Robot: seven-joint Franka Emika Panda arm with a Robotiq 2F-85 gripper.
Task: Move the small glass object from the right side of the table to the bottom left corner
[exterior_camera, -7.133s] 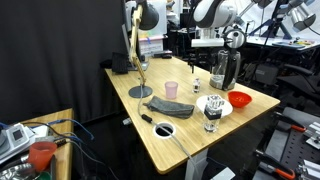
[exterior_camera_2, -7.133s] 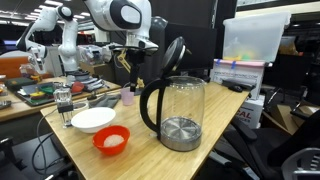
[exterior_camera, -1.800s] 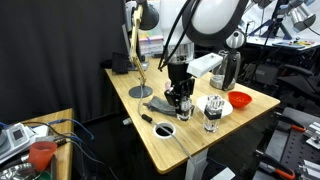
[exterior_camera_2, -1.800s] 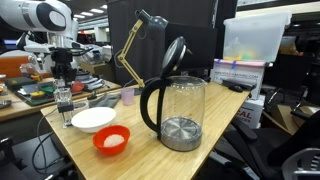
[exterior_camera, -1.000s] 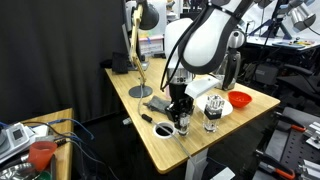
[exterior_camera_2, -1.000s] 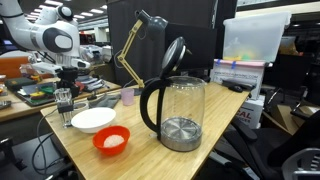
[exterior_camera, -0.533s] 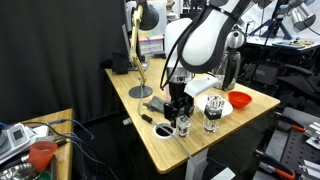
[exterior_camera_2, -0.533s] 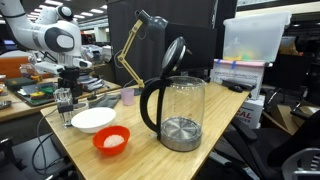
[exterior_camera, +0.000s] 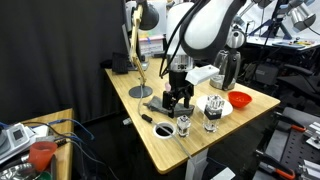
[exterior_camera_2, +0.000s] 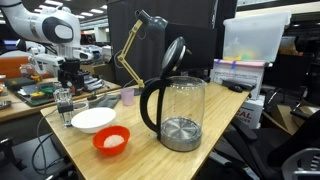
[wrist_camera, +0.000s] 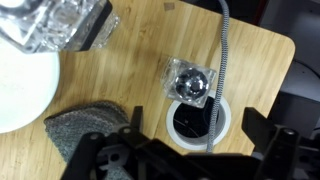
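Jar (exterior_camera: 183,125) upright on desk (exterior_camera: 165,150) near its front edge, white ring (wrist_camera: 196,120) just beside at 6 o'clock in wrist view, grey cloth (wrist_camera: 85,118) at 8 o'clock, fingers (wrist_camera: 108,155) apart above, empty.

- We see a black curtain (exterior_camera: 60,60) hanging as the backdrop behind the table (exterior_camera: 200,143).
- A desk lamp (exterior_camera: 137,50) with a wooden arm stands at the table's far edge.
- A smaller wooden side table (exterior_camera: 63,135) sits well apart from the table, in front of the curtain.
- Beyond the table, a cluttered workbench (exterior_camera_2: 30,95) lies under ceiling lights (exterior_camera_2: 85,8).
- A clear storage bin (exterior_camera_2: 250,40) rises behind the table's far corner.
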